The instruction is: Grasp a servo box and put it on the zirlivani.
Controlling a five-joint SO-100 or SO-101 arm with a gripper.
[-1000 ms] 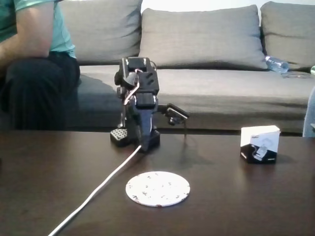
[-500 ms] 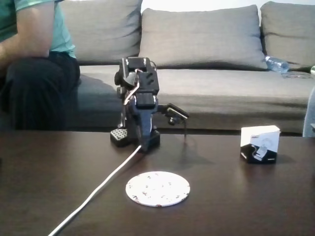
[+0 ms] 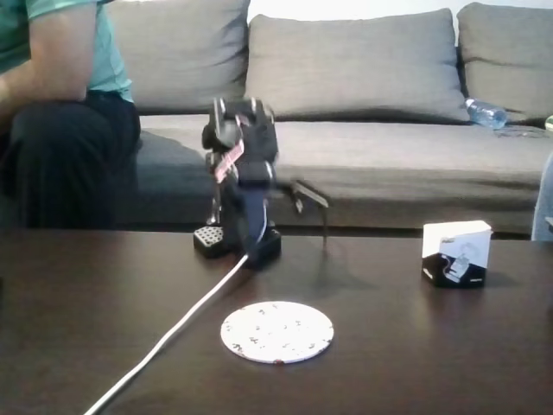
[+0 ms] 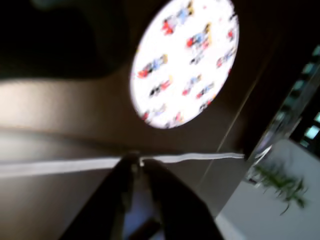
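Nearest in the fixed view, one zirlivani (image 3: pixel 276 332) lies flat on the dark worktop (image 3: pixel 415 346) with nothing on it, and a white cable (image 3: pixel 173 333) runs past its left side back to the arm's base (image 3: pixel 238 242). Behind it the arm (image 3: pixel 242 164) is folded up and blurred, and in the wrist view the pincer (image 4: pixel 139 161) looks clenched and empty, its tips together at the cable, short of the speckled disc. One servo box (image 3: pixel 457 252) stands alone well to the right near the worktop's far edge, and beyond are a grey sofa (image 3: pixel 363 112), a seated person (image 3: pixel 60 104) at left and a water bottle (image 3: pixel 486 112) lying on the right cushion.
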